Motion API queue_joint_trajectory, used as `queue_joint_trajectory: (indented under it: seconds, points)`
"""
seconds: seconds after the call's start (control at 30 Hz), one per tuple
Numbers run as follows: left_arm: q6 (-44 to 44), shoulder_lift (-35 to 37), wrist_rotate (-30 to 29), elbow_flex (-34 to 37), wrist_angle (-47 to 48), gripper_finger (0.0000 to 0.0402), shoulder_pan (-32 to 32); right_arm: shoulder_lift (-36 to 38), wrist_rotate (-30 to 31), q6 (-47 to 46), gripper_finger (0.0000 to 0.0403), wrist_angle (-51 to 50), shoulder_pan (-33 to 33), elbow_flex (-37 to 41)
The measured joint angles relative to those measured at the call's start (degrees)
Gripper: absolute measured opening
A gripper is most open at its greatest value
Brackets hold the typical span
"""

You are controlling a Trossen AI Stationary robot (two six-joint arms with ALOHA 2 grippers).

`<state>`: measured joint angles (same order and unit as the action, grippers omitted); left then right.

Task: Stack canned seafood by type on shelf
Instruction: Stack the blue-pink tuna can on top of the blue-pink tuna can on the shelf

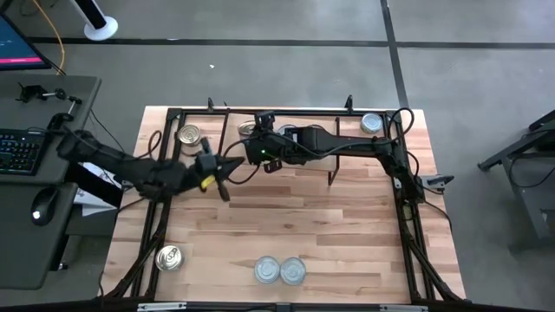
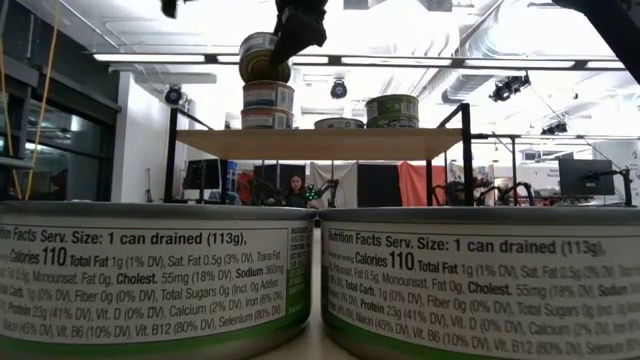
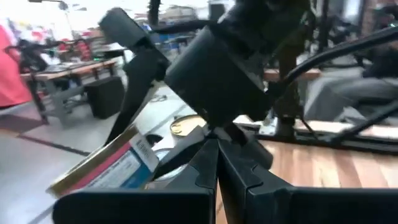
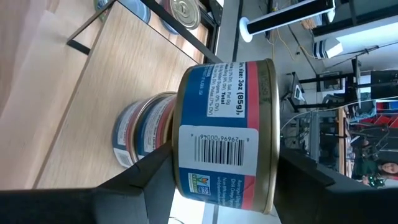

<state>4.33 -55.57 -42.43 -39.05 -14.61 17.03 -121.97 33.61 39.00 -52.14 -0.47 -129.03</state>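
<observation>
My right gripper (image 1: pixel 254 147) reaches from the table's right over the left end of the shelf (image 2: pixel 330 143), shut on a tin (image 4: pixel 221 134) with a blue and red label and gold rims. Under that tin, a stack of two like tins (image 2: pixel 267 106) stands on the shelf. A flat tin (image 2: pixel 340 123) and a green-labelled one (image 2: pixel 392 108) stand farther right on the board. My left gripper (image 1: pixel 221 184) (image 3: pixel 217 152) hovers shut just left of the shelf, holding nothing. My right gripper pinches the blue and red tin across its height, one finger (image 4: pixel 152 177) at its bottom rim and the other (image 4: pixel 298 183) at its lid (image 4: pixel 268 124). The fingers come in slanting down from the table's right. The tin tilts slightly just above the stack; whether it touches, I cannot tell.
Loose tins stand on the tabletop: a gold-lidded one at far left (image 1: pixel 189 134), a silver one at far right (image 1: pixel 371 123), one near left (image 1: pixel 169 257), and two side by side at the near edge (image 1: pixel 268 270) (image 1: pixel 293 271). Black frame rails (image 1: pixel 408 199) run along the table's sides.
</observation>
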Motion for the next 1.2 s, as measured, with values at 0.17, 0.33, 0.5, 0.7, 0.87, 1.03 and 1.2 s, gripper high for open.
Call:
queue_joint_trajectory:
  seconds: [0.17,0.33,0.5,0.7,0.87,1.03,1.2]
  points:
    - [-1.97,-0.02,7.51,0.0,2.07,0.0,-8.19,0.0,0.29,0.02,0.0209,0.02,0.04,0.0]
    - [-2.33,-0.81,13.75,0.0,2.86,0.0,-14.62,0.0,0.46,0.02,0.0209,0.02,0.24,0.0]
    - [-4.42,-3.64,20.88,0.0,2.78,0.0,-18.7,0.02,0.42,0.02,0.0209,0.04,0.26,0.0]
    - [-4.76,-7.47,21.93,-0.04,1.82,0.0,-20.24,0.02,2.42,1.21,0.0209,-0.67,1.37,0.0]
    - [-4.73,-8.0,22.35,-0.09,2.05,0.0,-20.25,0.04,3.68,2.19,0.0209,-2.54,2.61,-0.37]
    - [-2.76,-8.07,20.46,-0.06,2.52,0.0,-20.29,0.04,3.13,-0.38,0.0209,-5.29,3.03,-2.29]
    - [-2.7,-8.11,14.89,0.02,2.59,0.0,-20.5,0.13,1.7,-2.16,0.0209,-5.71,3.54,-5.59]
